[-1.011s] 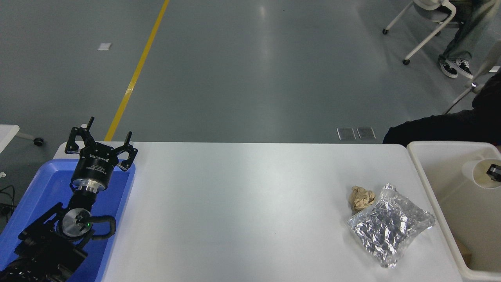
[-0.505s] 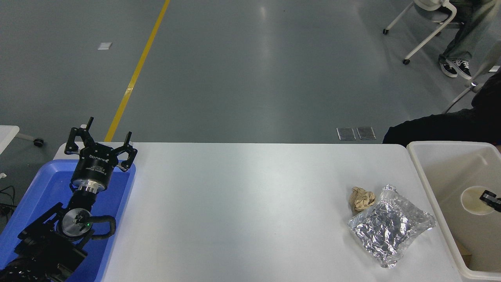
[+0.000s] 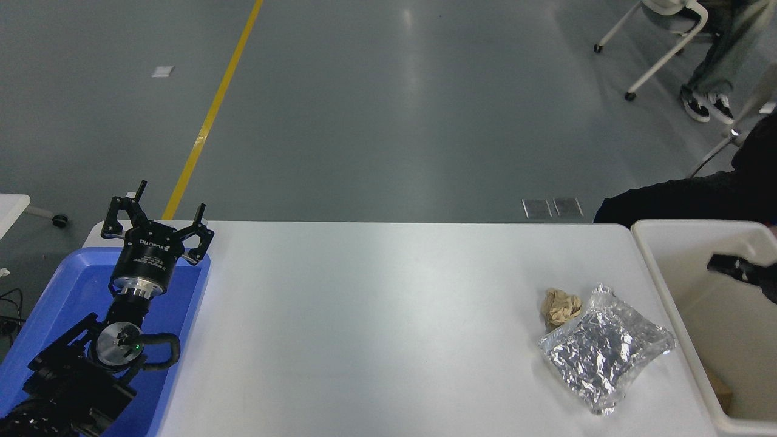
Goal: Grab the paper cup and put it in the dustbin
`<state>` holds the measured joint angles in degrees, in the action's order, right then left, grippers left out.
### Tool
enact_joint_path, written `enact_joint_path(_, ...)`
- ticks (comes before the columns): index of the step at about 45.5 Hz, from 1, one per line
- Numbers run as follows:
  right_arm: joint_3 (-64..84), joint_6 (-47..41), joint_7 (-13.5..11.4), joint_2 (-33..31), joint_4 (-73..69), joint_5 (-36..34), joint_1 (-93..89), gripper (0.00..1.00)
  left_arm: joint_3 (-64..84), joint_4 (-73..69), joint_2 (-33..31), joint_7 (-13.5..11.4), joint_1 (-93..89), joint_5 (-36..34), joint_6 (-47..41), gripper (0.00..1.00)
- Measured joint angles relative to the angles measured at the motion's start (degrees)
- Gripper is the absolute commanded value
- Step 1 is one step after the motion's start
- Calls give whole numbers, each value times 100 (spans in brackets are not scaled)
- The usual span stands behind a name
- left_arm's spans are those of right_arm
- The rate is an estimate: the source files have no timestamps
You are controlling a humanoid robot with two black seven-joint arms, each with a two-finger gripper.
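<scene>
The dustbin (image 3: 692, 224), a large off-white tub, stands at the table's right end and is cut off by the picture's edge. The black tip of my right gripper (image 3: 731, 267) reaches in from the right edge, above the tub's inside. Too little of it shows to tell how it stands. The paper cup is out of view. My left gripper (image 3: 156, 233) is parked open and empty over the blue tray (image 3: 79, 279) at the lower left.
A crumpled brown paper ball (image 3: 560, 306) and a crinkled silver foil bag (image 3: 604, 348) lie on the white table (image 3: 376, 315) just left of the dustbin. A person in dark clothes (image 3: 686, 197) is behind the tub. A wheeled chair (image 3: 665, 30) stands on the floor beyond.
The paper cup, seen at my right gripper inside the dustbin, sank lower and is now gone from sight. The right gripper has moved a little left. The left arm is still.
</scene>
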<state>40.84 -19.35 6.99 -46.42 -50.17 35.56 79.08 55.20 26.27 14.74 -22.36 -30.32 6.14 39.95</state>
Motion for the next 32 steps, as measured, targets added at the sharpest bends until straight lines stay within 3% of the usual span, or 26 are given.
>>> enact_joint_path(6, 1010, -689, -30, 205, -1330, -392, 1821, 100, 0, -2, 2, 1, 1, 1, 0, 100)
enact_joint_path(14, 1844, -1672, -64, 1110, -2669, -1380, 3794, 100, 0, -5, 1, -8, 11, 8, -12, 100)
enact_joint_path(32, 2134, -2427, -95, 2850, -3823, -3008, 5600, 100, 9, -8, 0, -28, 19, 17, -21, 100)
